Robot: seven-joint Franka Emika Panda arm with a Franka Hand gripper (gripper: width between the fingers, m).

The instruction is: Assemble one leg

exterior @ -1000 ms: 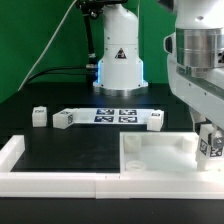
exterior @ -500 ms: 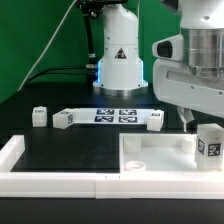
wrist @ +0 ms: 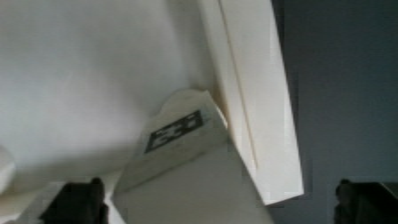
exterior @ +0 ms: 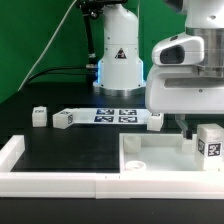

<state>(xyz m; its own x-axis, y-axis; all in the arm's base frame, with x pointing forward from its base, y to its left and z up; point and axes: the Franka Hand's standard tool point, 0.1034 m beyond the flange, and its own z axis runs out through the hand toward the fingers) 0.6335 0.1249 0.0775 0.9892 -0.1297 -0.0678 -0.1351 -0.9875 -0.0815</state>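
One leg (exterior: pixel 210 142), a small white block with a black-and-white marker, stands upright on the right corner of the large white panel (exterior: pixel 155 155). My gripper (exterior: pixel 194 124) hangs just above and behind it, open and empty. In the wrist view the leg (wrist: pixel 178 140) lies between my dark fingertips (wrist: pixel 80 200), which stand wide apart and clear of it. The gripper (wrist: pixel 228 205) looks down on the panel (wrist: pixel 89 60) and its edge. Three more legs lie on the black table: two at the left (exterior: pixel 40 117) (exterior: pixel 63 119) and one by the marker board's right end (exterior: pixel 156 121).
The marker board (exterior: pixel 110 115) lies flat at mid-table. A white L-shaped fence (exterior: pixel 50 180) runs along the front and left. The robot base (exterior: pixel 118 55) stands at the back. Cables hang at the back left.
The gripper let go of the leg and turned. The leg stays standing on the panel's right corner.
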